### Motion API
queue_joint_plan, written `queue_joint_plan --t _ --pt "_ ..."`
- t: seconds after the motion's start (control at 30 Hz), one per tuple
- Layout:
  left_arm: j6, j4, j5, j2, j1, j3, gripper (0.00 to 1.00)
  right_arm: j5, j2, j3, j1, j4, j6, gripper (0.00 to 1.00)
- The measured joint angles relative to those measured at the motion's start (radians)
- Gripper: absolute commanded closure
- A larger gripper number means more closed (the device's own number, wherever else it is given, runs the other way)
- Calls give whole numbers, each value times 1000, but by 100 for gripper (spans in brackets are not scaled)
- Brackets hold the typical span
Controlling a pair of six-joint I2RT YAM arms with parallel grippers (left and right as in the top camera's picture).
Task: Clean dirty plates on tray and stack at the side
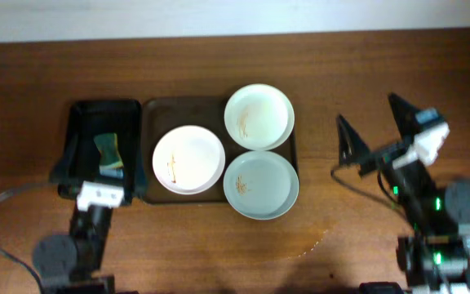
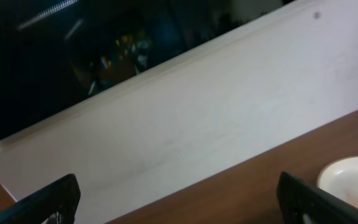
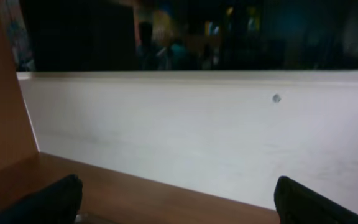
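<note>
Above the wooden table (image 1: 219, 261), left arm (image 1: 92, 220) and right arm (image 1: 410, 184) face the wall (image 3: 197, 137), jaws spread wide, empty.

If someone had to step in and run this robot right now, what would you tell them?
Left gripper: open, empty, at the black tray holding the sponge.
Right gripper: open, empty, right of the brown tray.
Three plates lie on that tray, all smeared.
Done: nothing cleaned or stacked.
To do: wipe each plate, stack them aside.

right tool (image 3: 178, 208): tips wide apart | wooden table (image 3: 123, 199) beneath | white wall (image 3: 197, 137) ahead
</note>
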Motion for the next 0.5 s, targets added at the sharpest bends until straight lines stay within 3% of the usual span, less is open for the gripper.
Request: queue_joint_plan --t 0.1,0.23,0.27,0.4,0.5 --pt "1 -261 91 425 42 377 1 -84 326 271 0 -141 -3 2" --pt "1 -708 257 887 57 869 1 -149 616 601 16 -499 -6 2" --pt "1 -773 279 956 57 937 1 -151 664 649 28 -558 -8 2" --pt "1 -1301 363 1268 57 1379 1 -111 871 957 103 -983 -95 2" --pt "1 -1410 354 1358 57 1489 1 -84 984 1111 164 -1087 -146 2"
